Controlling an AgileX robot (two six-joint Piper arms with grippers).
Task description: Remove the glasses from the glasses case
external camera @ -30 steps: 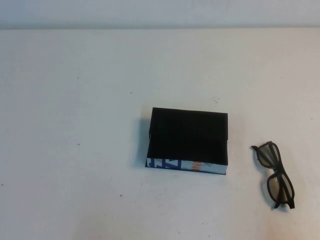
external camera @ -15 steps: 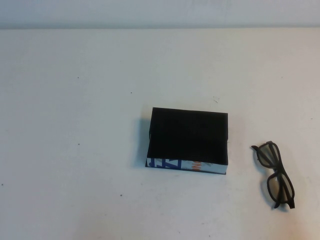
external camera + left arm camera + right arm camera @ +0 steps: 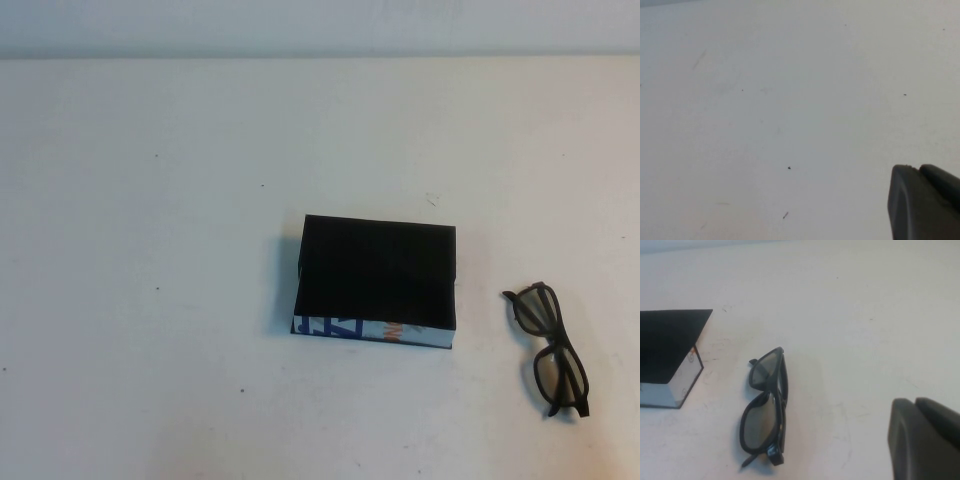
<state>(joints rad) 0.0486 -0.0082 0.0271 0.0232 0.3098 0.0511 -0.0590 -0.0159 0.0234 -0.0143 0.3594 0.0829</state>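
Observation:
The glasses case (image 3: pixel 378 275) is a flat black box with a white, blue and orange front edge, lying open at the table's middle. It also shows in the right wrist view (image 3: pixel 667 340). The glasses (image 3: pixel 548 343) are black and thick-framed. They lie folded on the table to the right of the case, apart from it, and show in the right wrist view (image 3: pixel 774 393) too. My right gripper (image 3: pixel 915 401) is shut and empty, off to the side of the glasses. My left gripper (image 3: pixel 918 168) is shut and empty over bare table. Neither gripper shows in the high view.
The white table (image 3: pixel 150 250) carries small dark specks. Its far edge meets a pale wall (image 3: pixel 320 25) at the back.

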